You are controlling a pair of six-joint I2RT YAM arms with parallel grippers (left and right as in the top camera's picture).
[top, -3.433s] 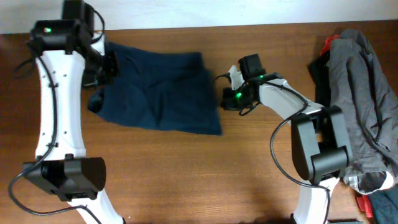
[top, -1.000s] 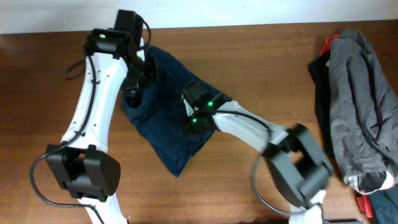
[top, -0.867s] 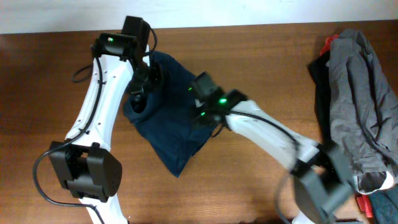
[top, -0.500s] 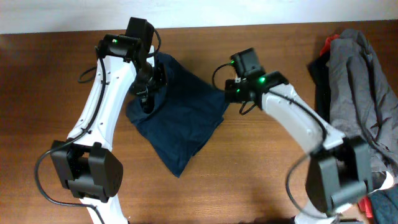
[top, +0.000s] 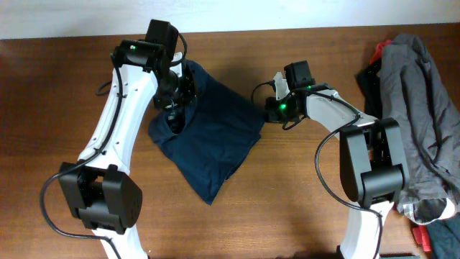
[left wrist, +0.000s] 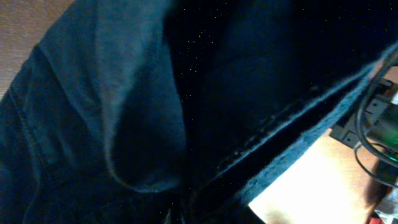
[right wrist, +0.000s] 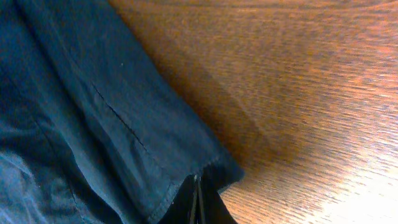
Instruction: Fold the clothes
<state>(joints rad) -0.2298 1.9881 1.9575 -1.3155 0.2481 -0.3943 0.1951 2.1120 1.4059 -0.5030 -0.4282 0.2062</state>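
The clothes (top: 208, 137), dark navy shorts, lie as a folded diamond on the wooden table (top: 287, 194), left of the middle. My left gripper (top: 176, 101) sits on their upper left part. In the left wrist view dark fabric (left wrist: 124, 93) fills the frame and swallows the fingers, so I cannot see how the jaws stand. My right gripper (top: 275, 111) is at the shorts' right corner. In the right wrist view its fingers (right wrist: 196, 183) are pressed together on the hem corner of the cloth (right wrist: 74, 124), over bare wood (right wrist: 298, 93).
A heap with a grey garment (top: 417, 108) lies at the table's right edge, with black cloth (top: 370, 86) beside it and red cloth (top: 438, 237) at the lower right. The table's back edge runs along the top, against a white wall.
My right gripper swept from the middle of the shorts out to the right, drawing the fabric's corner with it and spreading the cloth. The left gripper moved to the right and lower, still on the upper left.
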